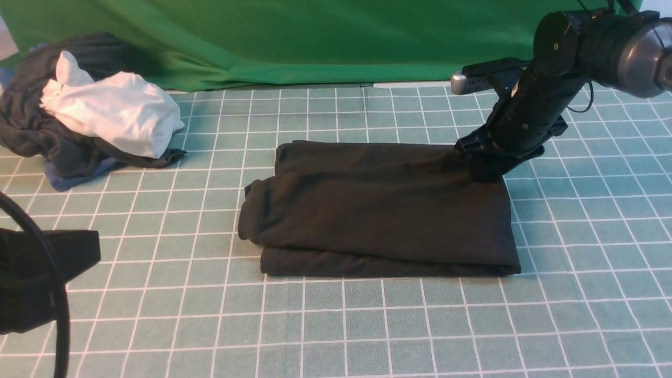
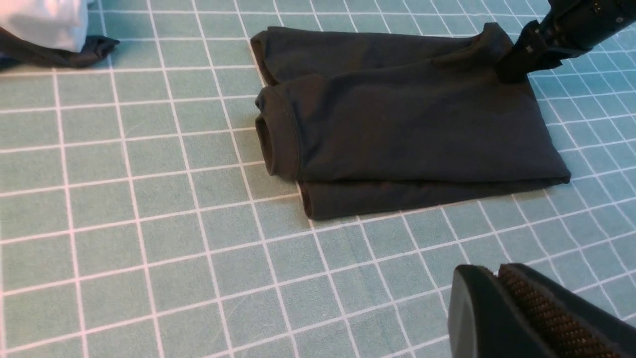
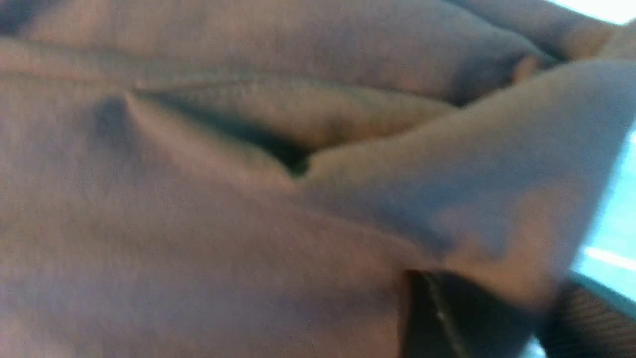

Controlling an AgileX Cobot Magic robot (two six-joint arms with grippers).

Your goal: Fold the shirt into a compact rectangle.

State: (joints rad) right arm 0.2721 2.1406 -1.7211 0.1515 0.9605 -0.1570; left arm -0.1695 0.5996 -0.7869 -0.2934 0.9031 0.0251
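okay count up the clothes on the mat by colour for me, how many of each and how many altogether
Black: 1, the folded shirt
White: 1, the crumpled garment
Dark grey: 1, the garment under the white one
Blue: 1, the piece showing at the bottom of that pile
Total: 4, though the pile may hide more.

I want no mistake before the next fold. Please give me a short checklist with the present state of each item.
1. Black soft-knit shirt folded into a long band on the checked green mat: ok.
2. Right gripper at the band's far right corner, cloth bunched there: ok.
3. Right grip firmly closed: cannot tell.
4. Left gripper shut, away from the shirt: ok.
5. White garment and dark clothes bundle apart from the shirt: ok.
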